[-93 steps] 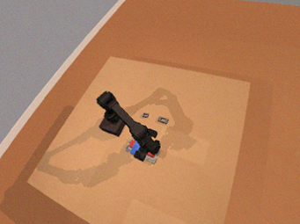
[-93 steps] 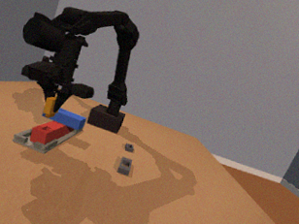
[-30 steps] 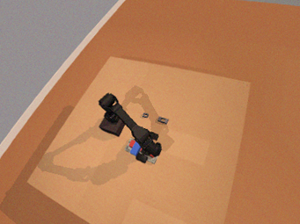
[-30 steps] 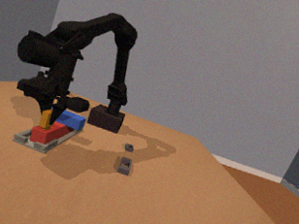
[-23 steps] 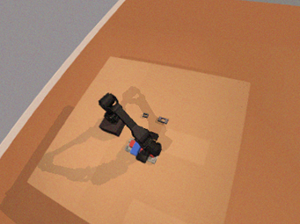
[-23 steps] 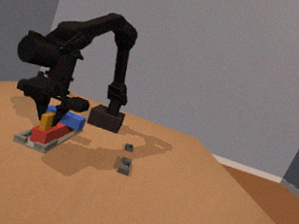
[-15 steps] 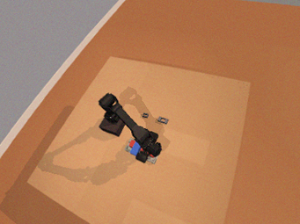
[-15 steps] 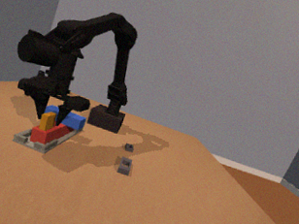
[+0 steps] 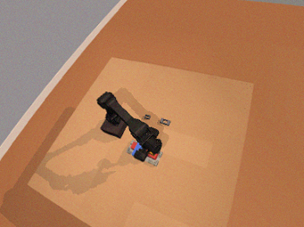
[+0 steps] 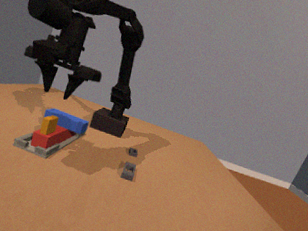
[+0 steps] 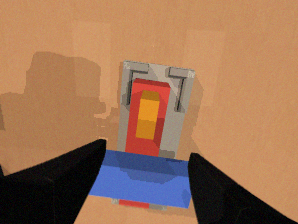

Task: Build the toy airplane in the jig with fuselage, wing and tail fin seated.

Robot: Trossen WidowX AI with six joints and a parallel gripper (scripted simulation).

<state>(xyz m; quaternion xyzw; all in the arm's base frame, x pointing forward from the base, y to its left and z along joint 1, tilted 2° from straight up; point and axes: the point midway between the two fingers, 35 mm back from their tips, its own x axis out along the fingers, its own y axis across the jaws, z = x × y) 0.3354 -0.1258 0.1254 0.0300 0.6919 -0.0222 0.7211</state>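
Toy airplane (image 9: 153,155) (image 10: 52,137) (image 11: 133,142) below gripper (image 9: 146,150) (image 10: 55,94) (image 11: 147,152), in gray jig (image 9: 153,162) (image 10: 42,153) (image 11: 172,131). Fingers apart, holding nothing, above blue wing (image 9: 137,149) (image 10: 66,121) (image 11: 142,182). Orange fin (image 10: 49,124) (image 11: 148,116) upright on red fuselage (image 9: 153,156) (image 10: 42,140) (image 11: 141,146).

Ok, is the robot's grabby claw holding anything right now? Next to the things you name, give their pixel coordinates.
End effector (image 10: 56,94) (image 11: 147,152): open, holding nothing, above the blue wing (image 10: 66,121) (image 11: 142,184).

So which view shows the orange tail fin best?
The exterior view: the orange tail fin stands upright on the red fuselage. Wrist sees it from above; top, just a sliver beside the arm.
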